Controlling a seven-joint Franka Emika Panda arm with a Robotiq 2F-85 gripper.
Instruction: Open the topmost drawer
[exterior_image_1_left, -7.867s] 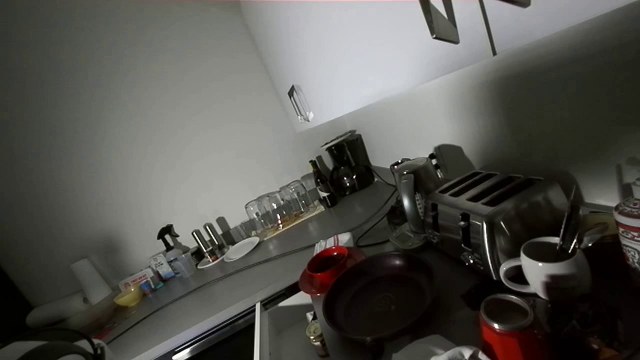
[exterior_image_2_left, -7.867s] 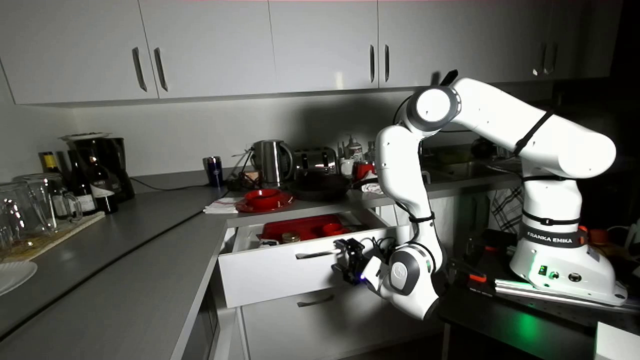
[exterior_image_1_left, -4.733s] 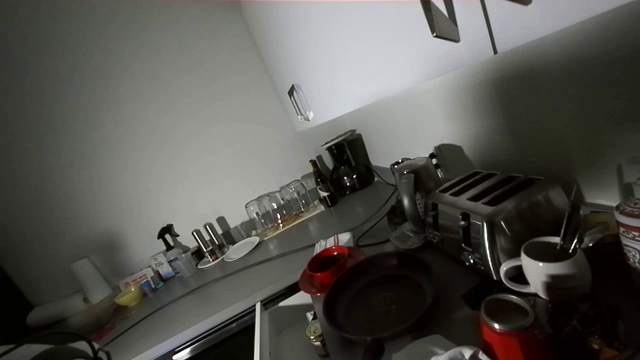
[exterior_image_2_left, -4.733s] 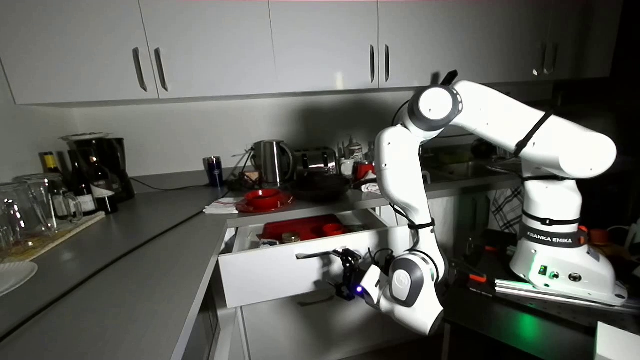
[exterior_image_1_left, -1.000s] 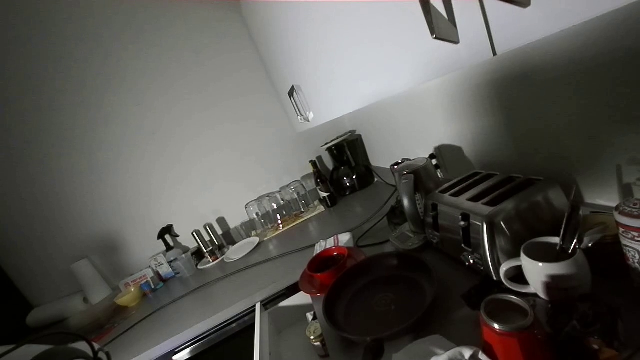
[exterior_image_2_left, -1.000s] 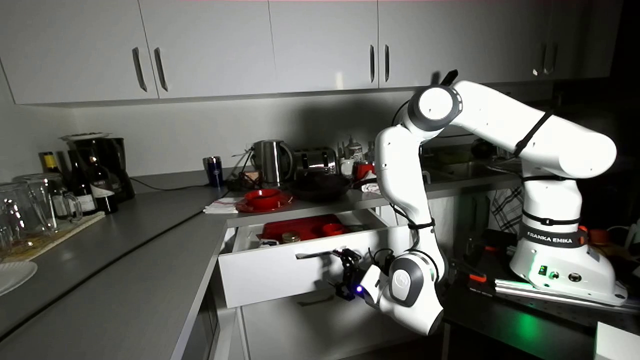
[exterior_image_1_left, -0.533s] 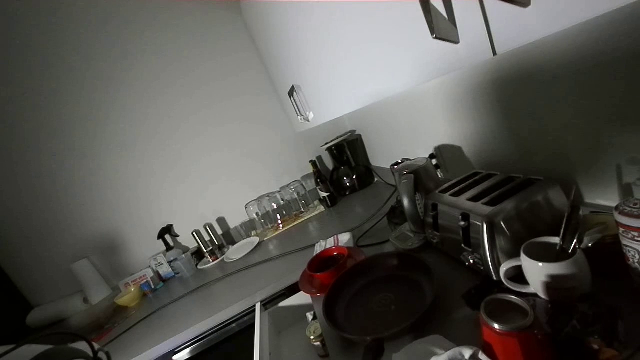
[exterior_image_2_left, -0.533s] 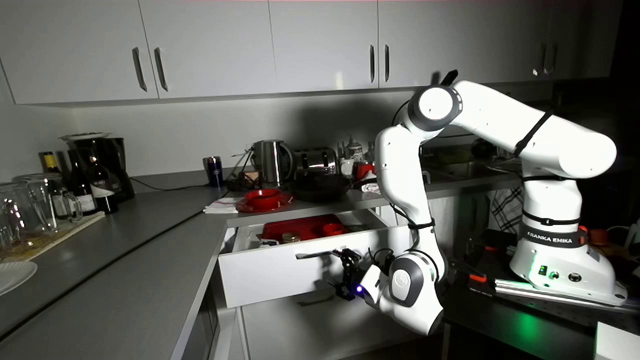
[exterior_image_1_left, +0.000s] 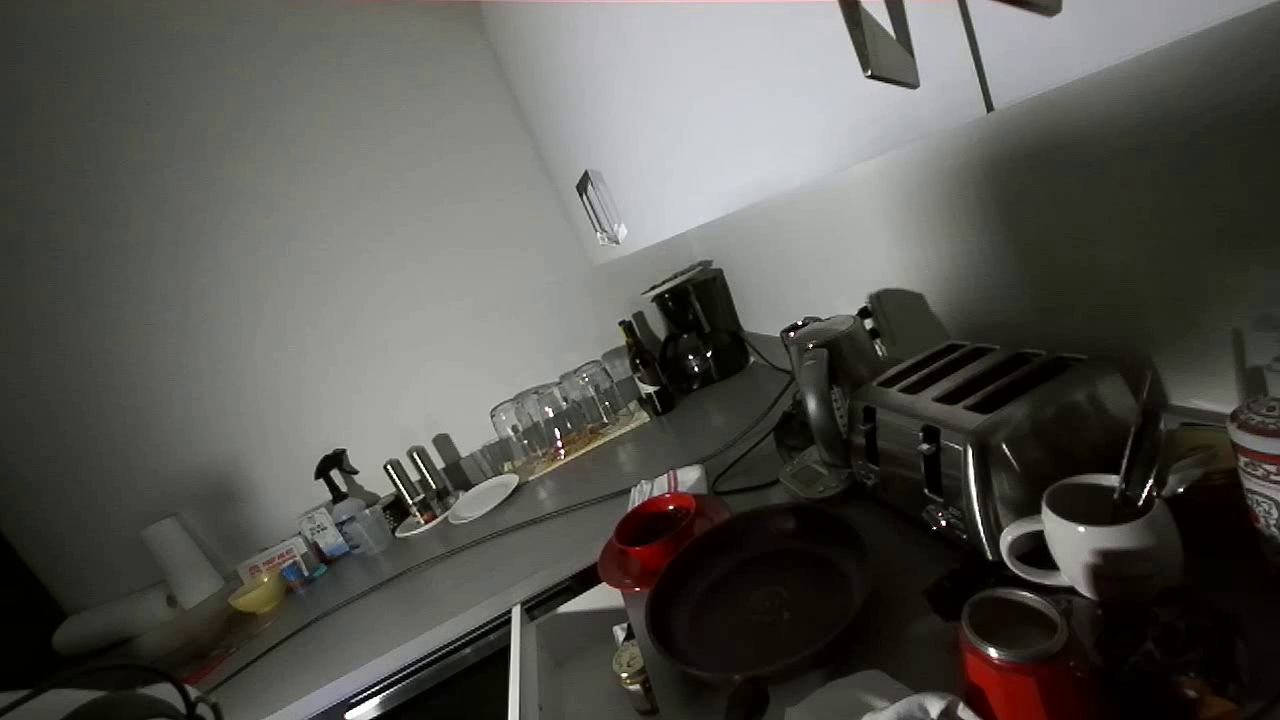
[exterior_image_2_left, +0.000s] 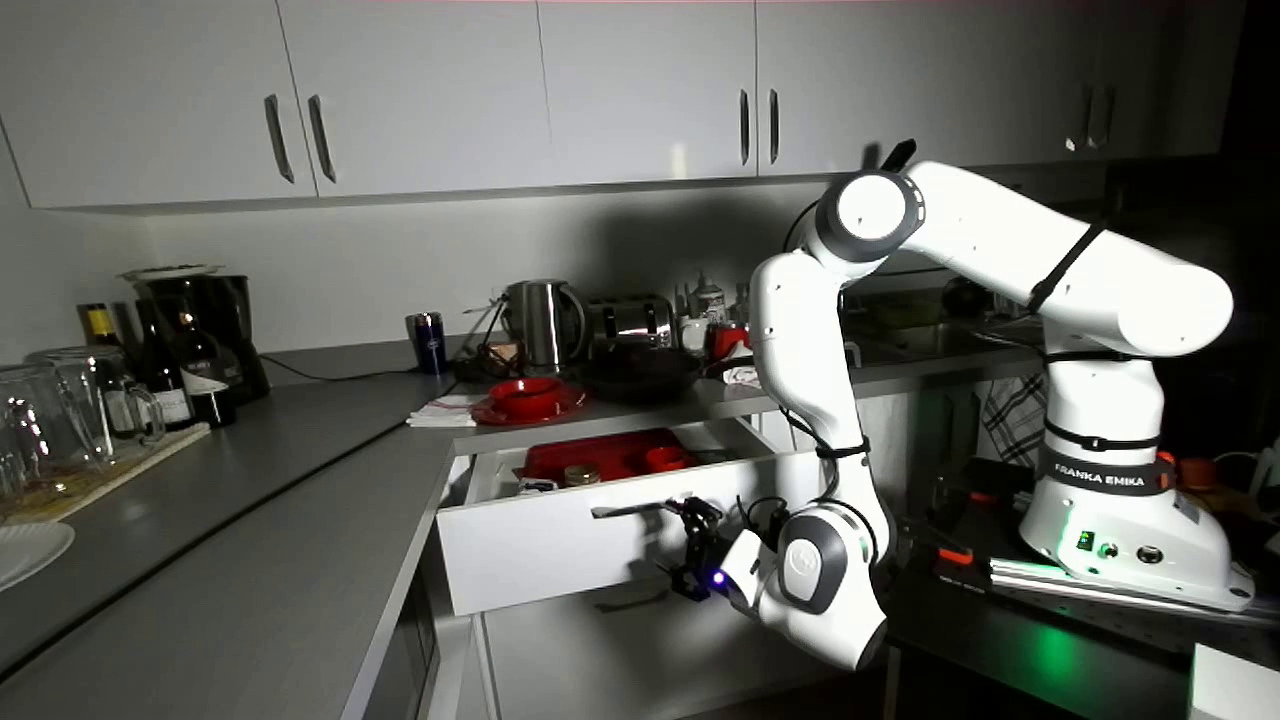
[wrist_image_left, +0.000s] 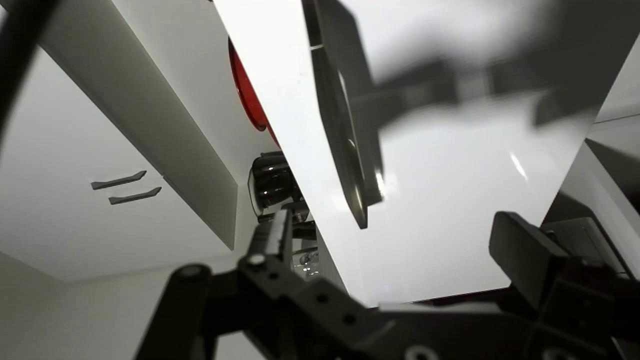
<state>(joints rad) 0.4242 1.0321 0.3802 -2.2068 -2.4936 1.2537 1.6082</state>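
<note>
Drawer (exterior_image_2_left: 560, 552) juts out from under the counter (exterior_image_2_left: 270, 520), a red tray (exterior_image_2_left: 604, 450) showing inside, so the opening looks all but done, though whether it slides further is hard to tell. Near its handle (wrist_image_left: 334, 125) the claw (wrist_image_left: 392, 229) stands spread, pinching nothing; probably all that remains is for the arm (exterior_image_2_left: 800, 330) to back away.

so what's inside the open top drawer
A red tray, a red cup or bowl, a lidded jar and a white item. The drawer front hides what lies low behind it, the countertop whatever's further back.
</note>
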